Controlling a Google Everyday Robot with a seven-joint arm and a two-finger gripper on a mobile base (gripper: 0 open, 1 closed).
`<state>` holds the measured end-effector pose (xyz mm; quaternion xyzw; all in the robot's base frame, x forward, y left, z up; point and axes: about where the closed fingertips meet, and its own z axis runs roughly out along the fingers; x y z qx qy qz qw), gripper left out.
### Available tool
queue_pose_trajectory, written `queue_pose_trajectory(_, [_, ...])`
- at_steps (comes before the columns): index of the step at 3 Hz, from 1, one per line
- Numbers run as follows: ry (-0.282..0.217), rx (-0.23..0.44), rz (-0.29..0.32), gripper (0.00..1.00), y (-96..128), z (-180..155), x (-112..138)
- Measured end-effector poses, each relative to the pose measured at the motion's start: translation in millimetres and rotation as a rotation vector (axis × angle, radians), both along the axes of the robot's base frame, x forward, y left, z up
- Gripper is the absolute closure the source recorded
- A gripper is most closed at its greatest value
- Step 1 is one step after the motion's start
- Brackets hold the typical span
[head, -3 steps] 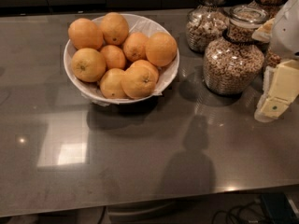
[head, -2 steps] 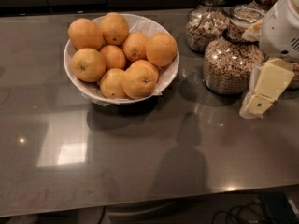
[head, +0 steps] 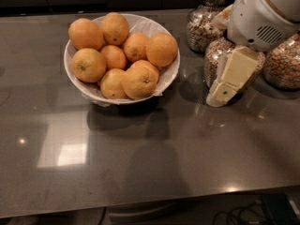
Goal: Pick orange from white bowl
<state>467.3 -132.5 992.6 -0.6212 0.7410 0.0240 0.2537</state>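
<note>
A white bowl (head: 79, 81) with crinkled white lining stands on the dark grey counter at the upper left. It holds several oranges piled together. A large, evenly deep orange one (head: 161, 49) lies at the bowl's right side. Another with a dark stem dot (head: 88, 65) lies at the left, and one with a small stem mark (head: 139, 82) lies at the front. My gripper (head: 224, 90) is cream-coloured and hangs from the white arm housing (head: 262, 15) at the upper right. It points down and to the left, above the counter, about a hand's width right of the bowl. It holds nothing that I can see.
Three glass jars of cereal stand at the back right: one (head: 200, 29) behind the arm, one (head: 213, 64) partly hidden by the gripper, one (head: 283, 62) at the right edge. The counter's front edge (head: 140, 205) runs along the bottom. Cables (head: 243, 214) lie below it.
The arm and gripper have moved left and further into view, from the right edge toward the bowl. The bowl and oranges have not moved.
</note>
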Motion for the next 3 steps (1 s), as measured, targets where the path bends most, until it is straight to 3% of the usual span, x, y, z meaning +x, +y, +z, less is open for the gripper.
queue_pose_trajectory(1, [0.0, 0.0, 0.0, 0.0, 0, 0, 0])
queue_pose_trajectory(2, [-0.05, 0.015, 0.009, 0.0, 9, -4, 13])
queue_pose_trajectory(3, [-0.138, 0.035, 0.047, 0.0, 24, -4, 43])
